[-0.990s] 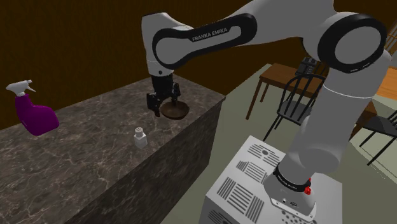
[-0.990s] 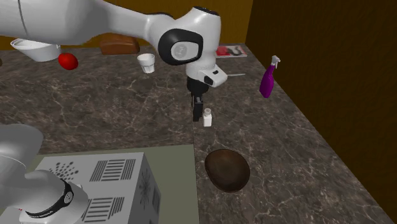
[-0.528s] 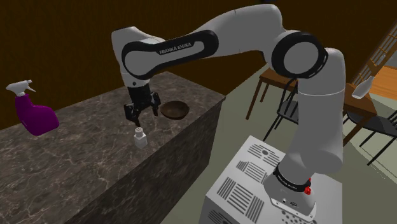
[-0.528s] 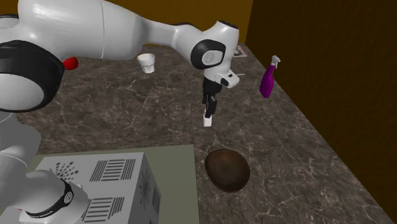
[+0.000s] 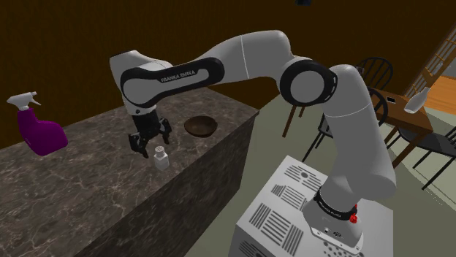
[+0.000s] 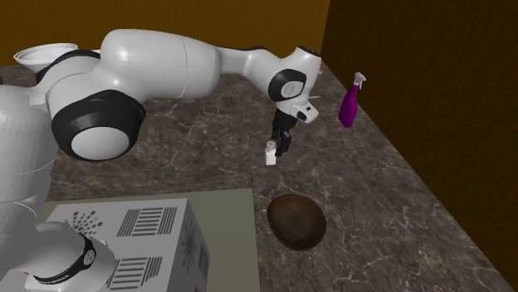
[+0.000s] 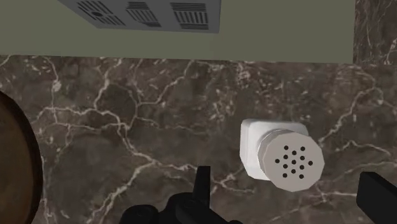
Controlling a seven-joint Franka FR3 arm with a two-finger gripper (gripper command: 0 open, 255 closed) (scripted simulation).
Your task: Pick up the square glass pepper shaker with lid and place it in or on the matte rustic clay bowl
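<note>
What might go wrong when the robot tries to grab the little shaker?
The open hand hovers just over the shaker. If a finger clips its top going down, it may topple, and the edge of the counter is near, so it might fall off. The bowl looks shallow, so the shaker might tip over once set inside.

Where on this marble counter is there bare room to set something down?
Bare marble lies between the purple spray bottle and the pepper shaker, and on the counter between the brown bowl and the dark wall. It is crowded at the shaker, where the open gripper hangs over it, with the bowl close by.
</note>
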